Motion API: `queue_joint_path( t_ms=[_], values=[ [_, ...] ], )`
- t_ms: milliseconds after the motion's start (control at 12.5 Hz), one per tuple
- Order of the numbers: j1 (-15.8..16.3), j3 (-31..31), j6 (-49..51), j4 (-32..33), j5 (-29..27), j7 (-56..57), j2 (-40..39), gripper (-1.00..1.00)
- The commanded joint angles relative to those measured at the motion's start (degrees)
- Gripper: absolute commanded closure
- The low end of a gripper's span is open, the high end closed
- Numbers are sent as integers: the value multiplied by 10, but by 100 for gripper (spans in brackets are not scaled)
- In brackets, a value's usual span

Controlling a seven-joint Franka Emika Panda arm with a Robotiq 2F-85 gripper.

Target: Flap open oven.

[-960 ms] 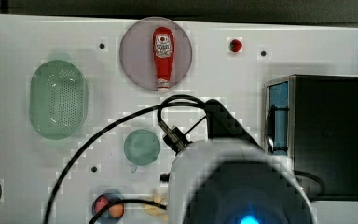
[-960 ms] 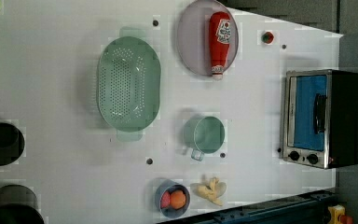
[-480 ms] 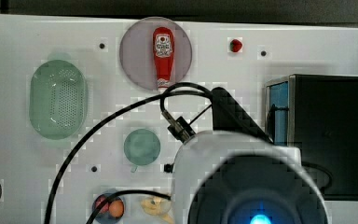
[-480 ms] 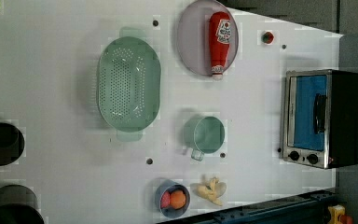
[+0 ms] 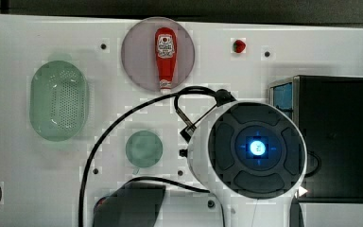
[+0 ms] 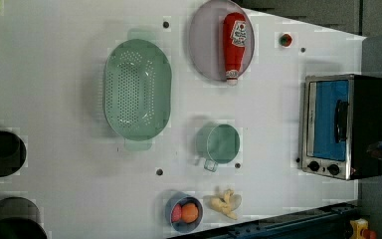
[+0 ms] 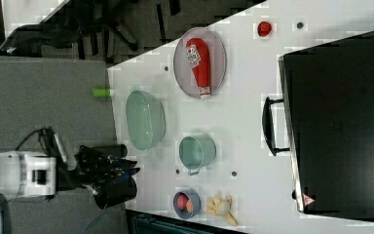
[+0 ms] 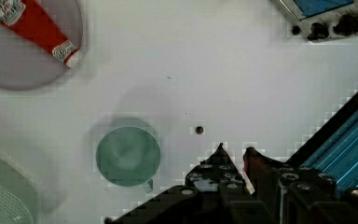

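The oven [image 6: 343, 124] stands at the left view's right, a black box with a silver front frame, a blue door, a black handle and small knobs [image 6: 323, 167]. Its door looks shut. It also sits at the top view's right, oven [image 5: 333, 137], and at the right view's right, oven [image 7: 341, 122], with its handle [image 7: 269, 126] sticking out. My gripper [image 8: 235, 151] hangs high over the white table, its fingertips [image 8: 221, 150] close together with nothing between them. The oven's knob corner [image 8: 326, 21] lies well away from it. The arm's white wrist [image 5: 255, 146] covers the oven's front edge.
A ketchup bottle [image 6: 234, 45] lies on a grey plate [image 6: 204, 45]. A green colander [image 6: 137, 94], a green cup [image 6: 221, 144], a small bowl of fruit [image 6: 185, 213] and a pale yellow item [image 6: 225, 203] share the table. Dark pots [image 6: 0, 152] stand at the left view's left.
The arm's wrist has moved toward the top view's upper edge and still overlaps the oven's front. The oven and the other things have not moved.
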State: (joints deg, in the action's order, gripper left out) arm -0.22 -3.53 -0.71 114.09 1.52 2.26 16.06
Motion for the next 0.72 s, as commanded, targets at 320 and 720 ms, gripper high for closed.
queue_joint_path(
  t_ms=[320,720],
  values=[
    [-20,-55,-107,70,29,257,-17,65],
    [-32,-118,-271,125,62,445,-50,65]
  ],
)
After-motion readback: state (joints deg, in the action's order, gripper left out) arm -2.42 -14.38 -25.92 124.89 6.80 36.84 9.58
